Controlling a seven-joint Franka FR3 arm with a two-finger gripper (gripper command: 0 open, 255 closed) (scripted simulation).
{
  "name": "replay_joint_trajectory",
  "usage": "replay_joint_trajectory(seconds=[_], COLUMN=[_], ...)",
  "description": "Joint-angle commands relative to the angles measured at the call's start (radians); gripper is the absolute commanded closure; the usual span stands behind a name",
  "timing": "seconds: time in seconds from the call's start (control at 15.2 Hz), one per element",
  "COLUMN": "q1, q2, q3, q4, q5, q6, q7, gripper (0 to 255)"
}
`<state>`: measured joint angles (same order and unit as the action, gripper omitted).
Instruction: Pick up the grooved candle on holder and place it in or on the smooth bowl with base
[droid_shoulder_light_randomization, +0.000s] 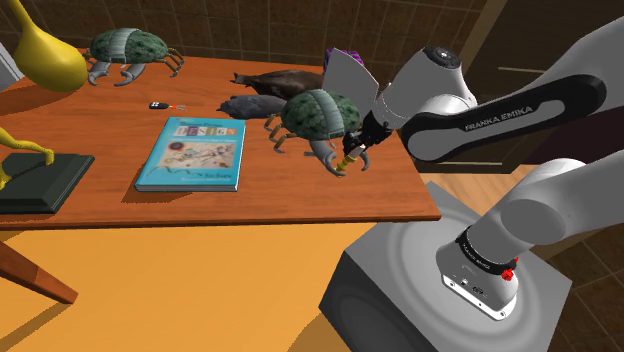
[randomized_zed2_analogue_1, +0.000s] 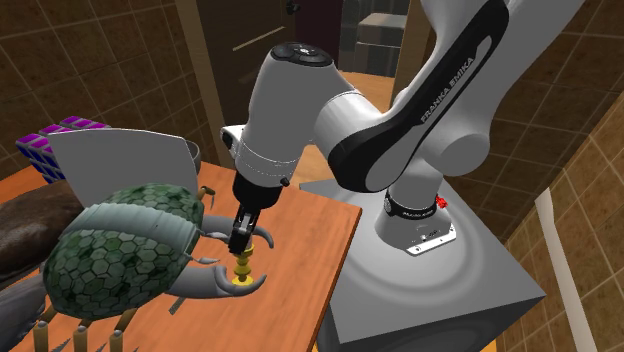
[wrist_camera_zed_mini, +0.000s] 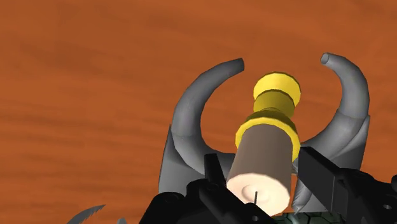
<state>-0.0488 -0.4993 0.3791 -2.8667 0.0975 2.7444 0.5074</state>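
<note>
Three views of one relation: the candle stands upright beneath the gripper, its long axis in line with the fingers. Shoulder view: the gripper (droid_shoulder_light_randomization: 356, 143) is seen pointed down at the table (droid_shoulder_light_randomization: 300, 205) near the edge by the stand, with the candle (droid_shoulder_light_randomization: 346, 158) directly below it and just in front of a green beetle (droid_shoulder_light_randomization: 320, 113). The bowl (droid_shoulder_light_randomization: 345, 72), drawn pale grey, stands beyond the beetle, so the beetle lies between candle and bowl. Second exterior view: the candle (randomized_zed2_analogue_1: 243, 268) is shown upright on its yellow holder. It is enclosed on both sides by the beetle's grey mandibles (randomized_zed2_analogue_1: 215, 285), untouched by them as far as can be told, and the bowl (randomized_zed2_analogue_1: 120, 160) rises behind the beetle's back. Wrist view: the candle's top end is flanked by the two fingers (wrist_camera_zed_mini: 324, 178), which stand at its width and appear pressed against its sides; nothing else is held. A lift straight up along the candle's axis is judged to be called for before any travel toward the bowl, since a sideways pull would be met by the mandibles.
</note>
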Motion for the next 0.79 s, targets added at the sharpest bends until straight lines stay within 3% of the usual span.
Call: replay_joint_trajectory(seconds=[0.0,0.73], q1=[0.002,0.027], q2=[-0.007,-0.129], q3=[-0.003,-0.05], q4=[0.002,0.082], q5=[0.001,0.012], q6=[-0.022,-0.223], q7=[-0.002,-0.033], gripper=[255,255])
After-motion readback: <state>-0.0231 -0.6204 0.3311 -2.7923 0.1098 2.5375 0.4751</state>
